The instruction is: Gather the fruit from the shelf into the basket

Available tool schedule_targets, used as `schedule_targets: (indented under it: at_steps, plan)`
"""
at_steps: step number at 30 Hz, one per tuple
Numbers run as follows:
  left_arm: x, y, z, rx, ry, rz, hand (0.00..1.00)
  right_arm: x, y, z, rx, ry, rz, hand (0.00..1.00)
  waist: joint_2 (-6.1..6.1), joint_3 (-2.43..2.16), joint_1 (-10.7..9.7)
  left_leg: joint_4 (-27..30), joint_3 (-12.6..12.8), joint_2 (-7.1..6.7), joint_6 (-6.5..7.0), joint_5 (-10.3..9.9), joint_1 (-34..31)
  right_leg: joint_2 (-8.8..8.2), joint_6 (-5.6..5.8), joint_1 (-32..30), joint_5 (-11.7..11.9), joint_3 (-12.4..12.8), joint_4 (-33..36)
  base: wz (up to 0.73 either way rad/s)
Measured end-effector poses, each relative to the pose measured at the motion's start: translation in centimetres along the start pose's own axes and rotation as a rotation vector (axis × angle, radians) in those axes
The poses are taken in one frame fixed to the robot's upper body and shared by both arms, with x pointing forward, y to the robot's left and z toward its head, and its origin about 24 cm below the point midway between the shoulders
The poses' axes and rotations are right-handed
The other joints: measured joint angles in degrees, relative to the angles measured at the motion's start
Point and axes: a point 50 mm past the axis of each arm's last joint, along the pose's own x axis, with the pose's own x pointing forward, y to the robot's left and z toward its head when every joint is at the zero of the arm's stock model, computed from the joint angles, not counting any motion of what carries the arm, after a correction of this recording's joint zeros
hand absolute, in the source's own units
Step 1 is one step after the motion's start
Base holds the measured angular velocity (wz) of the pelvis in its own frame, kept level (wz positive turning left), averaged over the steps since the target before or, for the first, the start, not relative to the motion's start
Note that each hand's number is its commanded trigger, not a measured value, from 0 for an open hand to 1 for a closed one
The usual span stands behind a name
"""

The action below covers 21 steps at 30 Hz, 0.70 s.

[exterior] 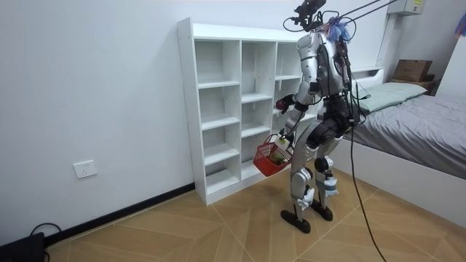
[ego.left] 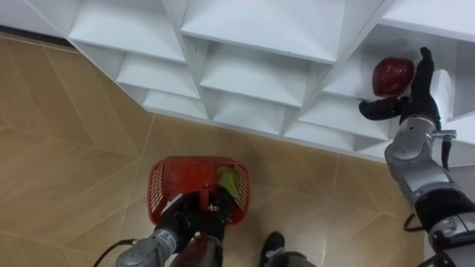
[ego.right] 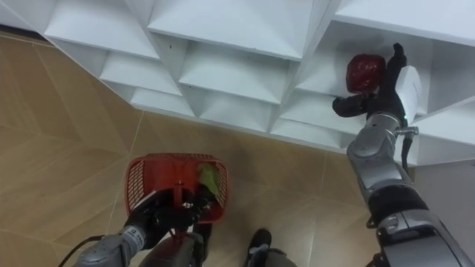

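Closet (ego.left: 252, 37) — R hand (ego.left: 414, 104) at red fruit (ego.left: 392, 76) (L hand (ego.left: 185, 219): basket (ego.left: 159, 185)).

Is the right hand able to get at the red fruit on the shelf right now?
Probably yes: the right hand is open right beside the red fruit, with nothing between them.

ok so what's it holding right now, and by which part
Left hand grips the red plastic mesh basket by its top handle. Right hand rests open against the dark red apple in the white shelving, not gripping.
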Motion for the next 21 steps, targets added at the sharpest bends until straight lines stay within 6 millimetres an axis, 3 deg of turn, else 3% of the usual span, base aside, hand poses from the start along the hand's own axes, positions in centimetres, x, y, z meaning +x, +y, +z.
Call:
schedule_targets:
  at_steps: [21]
  plan:
    - [0.02, -0.11, 0.10, 0.006, 0.004, -0.006, 1.00, 0.05, 0.15, 0.30, 0.036, 0.005, 0.024, 0.00, -0.17, -0.14, -0.03, -0.18, 0.31, 0.07, -0.07, 0.06, 0.06, 0.14, -0.04, -0.14, 0.03, 0.39, -0.49, 0.00]
